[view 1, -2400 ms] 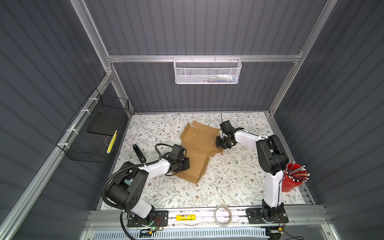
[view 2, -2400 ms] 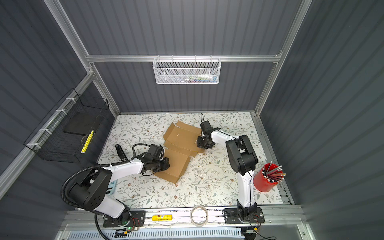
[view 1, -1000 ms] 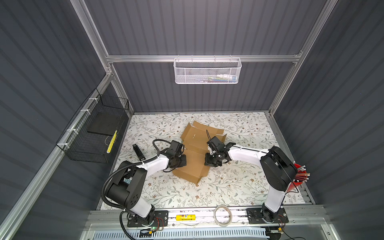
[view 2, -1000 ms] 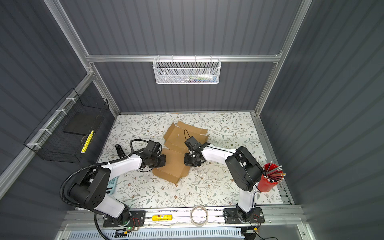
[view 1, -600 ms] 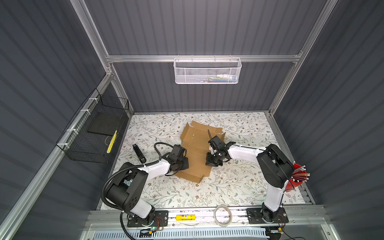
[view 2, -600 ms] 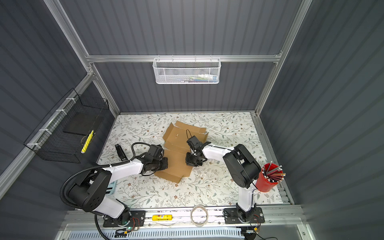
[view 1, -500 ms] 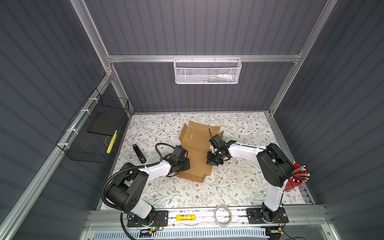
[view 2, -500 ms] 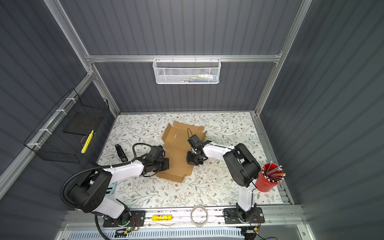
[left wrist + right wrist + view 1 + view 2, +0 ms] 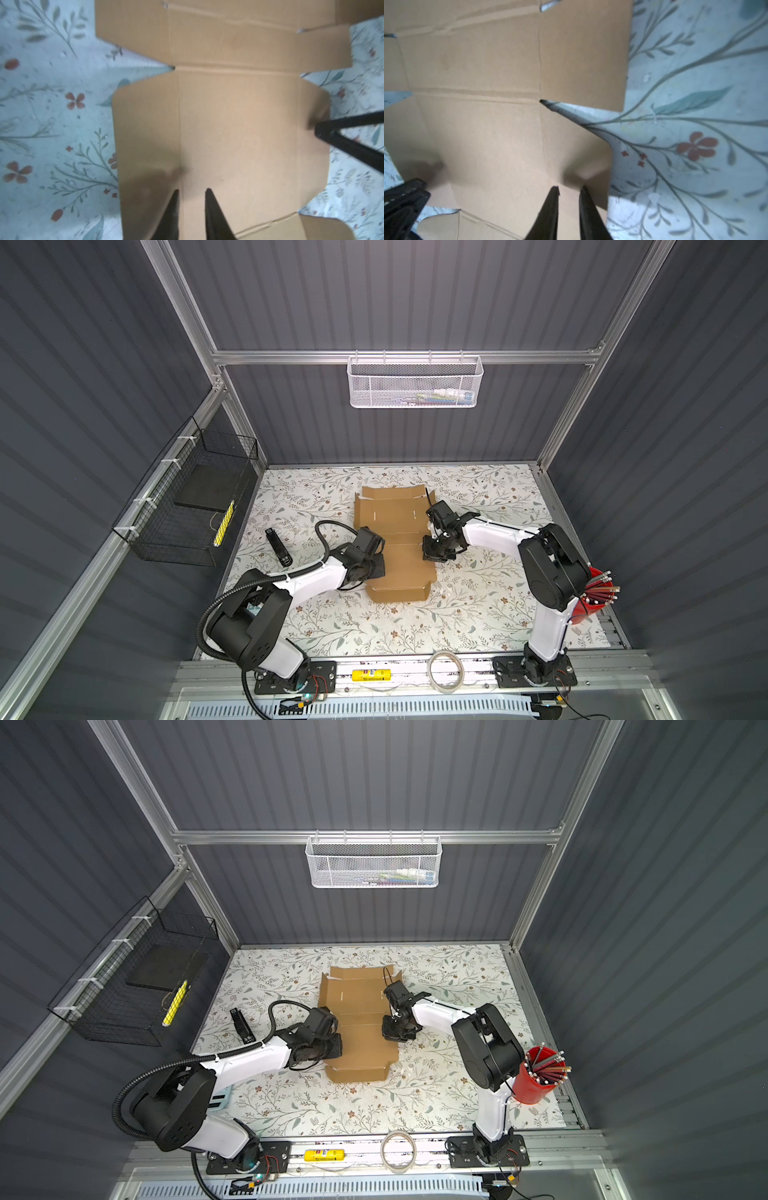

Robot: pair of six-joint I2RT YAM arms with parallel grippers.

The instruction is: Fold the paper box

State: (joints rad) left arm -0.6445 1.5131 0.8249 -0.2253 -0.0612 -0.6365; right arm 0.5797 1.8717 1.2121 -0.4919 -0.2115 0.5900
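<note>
Plain brown corrugated cardboard sheet with flaps and two slits, the paper box [image 9: 395, 539] [image 9: 361, 1027], no longer lies skewed: it has turned so its sides run parallel to the edges of the floral-print table [image 9: 332, 614]. The right gripper [image 9: 432, 553] [image 9: 569, 188] has left the sheet's far right flap and come toward the table's near edge, now over the middle of the sheet's right side. The left gripper [image 9: 376, 566] [image 9: 191, 190] has shifted slightly along the left side; its fingers, shut a second ago, now stand a little apart.
</note>
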